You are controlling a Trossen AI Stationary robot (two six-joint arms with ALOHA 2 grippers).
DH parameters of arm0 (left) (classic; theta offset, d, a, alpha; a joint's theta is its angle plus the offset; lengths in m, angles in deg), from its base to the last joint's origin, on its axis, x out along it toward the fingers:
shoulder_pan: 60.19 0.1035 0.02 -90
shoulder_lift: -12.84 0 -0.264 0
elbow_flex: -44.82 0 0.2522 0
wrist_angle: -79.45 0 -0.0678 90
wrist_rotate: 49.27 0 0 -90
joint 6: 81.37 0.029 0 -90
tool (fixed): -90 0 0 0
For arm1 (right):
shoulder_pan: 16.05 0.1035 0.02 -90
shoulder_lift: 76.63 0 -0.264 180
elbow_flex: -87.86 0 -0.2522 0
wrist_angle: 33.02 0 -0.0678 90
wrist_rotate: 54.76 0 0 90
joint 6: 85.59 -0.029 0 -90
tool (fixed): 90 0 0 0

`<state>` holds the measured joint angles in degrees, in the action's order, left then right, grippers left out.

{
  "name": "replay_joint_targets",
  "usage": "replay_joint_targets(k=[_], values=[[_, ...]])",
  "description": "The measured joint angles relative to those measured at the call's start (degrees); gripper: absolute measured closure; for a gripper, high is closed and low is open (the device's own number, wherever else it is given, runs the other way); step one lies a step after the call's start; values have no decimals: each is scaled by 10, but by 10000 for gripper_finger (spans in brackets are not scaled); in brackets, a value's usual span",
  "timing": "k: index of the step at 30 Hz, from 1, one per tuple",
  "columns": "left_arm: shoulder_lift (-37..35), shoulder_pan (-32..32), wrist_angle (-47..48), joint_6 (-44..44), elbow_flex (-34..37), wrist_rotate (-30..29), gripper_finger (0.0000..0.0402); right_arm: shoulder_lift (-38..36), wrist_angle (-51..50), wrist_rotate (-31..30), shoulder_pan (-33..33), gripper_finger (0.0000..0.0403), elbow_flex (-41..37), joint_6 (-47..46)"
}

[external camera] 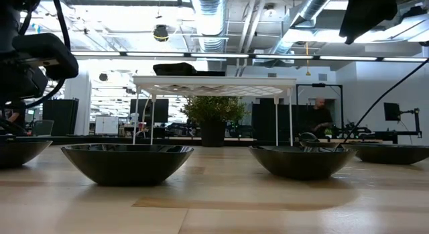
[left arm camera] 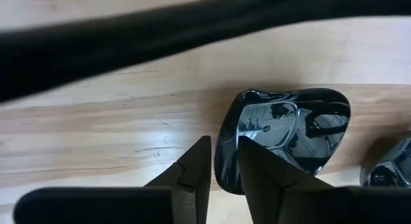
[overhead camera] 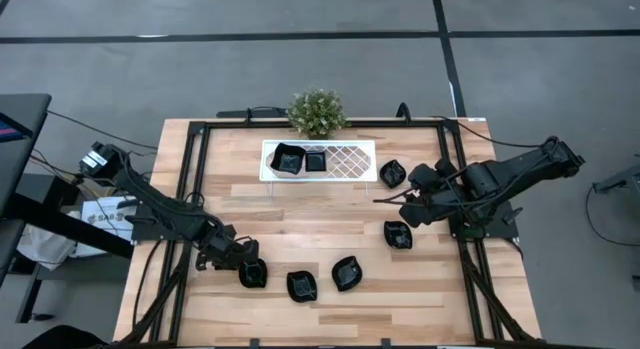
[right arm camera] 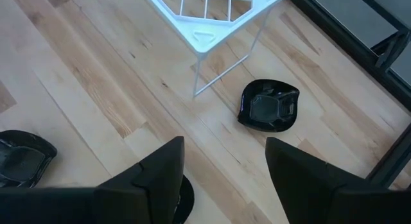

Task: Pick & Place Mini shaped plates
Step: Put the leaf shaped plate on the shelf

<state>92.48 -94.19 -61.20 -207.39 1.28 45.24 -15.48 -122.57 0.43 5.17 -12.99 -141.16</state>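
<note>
Several glossy black mini plates lie on the wooden table: three in a near row (overhead camera: 252, 273), (overhead camera: 302, 285), (overhead camera: 347, 273), and two on the right (overhead camera: 398, 234), (overhead camera: 393, 172). Two more sit on the white lattice tray (overhead camera: 350, 161), which stands on thin legs. My left gripper (overhead camera: 240, 259) is low at the leftmost plate (left arm camera: 282, 131) of the near row, part open astride its rim. My right gripper (overhead camera: 408, 202) hangs open above the table, between the two right-hand plates. One of these (right arm camera: 268, 107) shows beyond its fingers (right arm camera: 225, 160). My left gripper straddles the rim (left arm camera: 223, 161) of the leftmost plate at the edge nearest the arm. One finger (left arm camera: 260, 169) lies over the hollow and the other finger (left arm camera: 192, 172) is outside the wall. The fingers slant down from the table's left. The plate's base sits on the table.
A small green potted plant (overhead camera: 317, 111) stands behind the tray at the far edge. Black frame rails (overhead camera: 195, 179) run along the table's left and right sides. Bare wood lies between the tray and the near row. A person (external camera: 320, 117) shows in the room beyond.
</note>
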Motion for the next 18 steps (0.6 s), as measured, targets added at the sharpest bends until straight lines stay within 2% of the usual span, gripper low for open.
replay_joint_targets(k=[13,18], values=[[57,-2,-53,13,0,0,325,0,11,0,0,189,0,0],[56,-2,-53,24,0,0,353,0,12,0,0,189,0,0]])
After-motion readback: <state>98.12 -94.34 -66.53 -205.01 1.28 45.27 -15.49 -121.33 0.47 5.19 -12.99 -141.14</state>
